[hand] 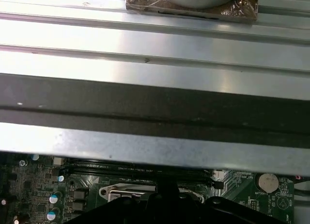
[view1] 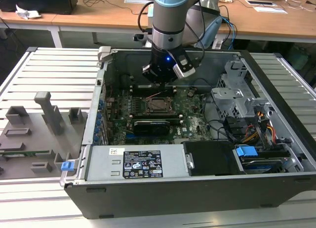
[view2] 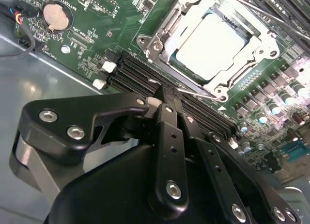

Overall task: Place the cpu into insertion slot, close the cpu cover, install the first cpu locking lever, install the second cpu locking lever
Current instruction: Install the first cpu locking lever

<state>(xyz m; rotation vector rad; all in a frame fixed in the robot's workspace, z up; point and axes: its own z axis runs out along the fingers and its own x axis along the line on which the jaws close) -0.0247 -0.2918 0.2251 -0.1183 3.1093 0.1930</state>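
The cpu (view2: pixel 213 45) lies flat in the insertion slot (view2: pixel 145 43), its silver top showing through the window of the cpu cover (view2: pixel 252 37), which is down over it. In the second wrist view my gripper (view2: pixel 162 92) is shut, its tip right at the end of a thin wire locking lever (view2: pixel 198 91) along the socket's near edge. I cannot tell whether the lever is pinched. In the exterior view the gripper (view1: pixel 162 84) hangs just behind the socket (view1: pixel 159 104) inside the open computer case (view1: pixel 276 183).
Black memory slots (view2: pixel 131 71) run beside the socket, close under the fingers. A coin battery (view2: pixel 54 15) sits on the green board. A black expansion card (view1: pixel 153 125), a drive cage (view1: pixel 237 92) and cables (view1: pixel 261 132) fill the case. Grey fixtures (view1: pixel 47 112) stand on the exterior view's left.
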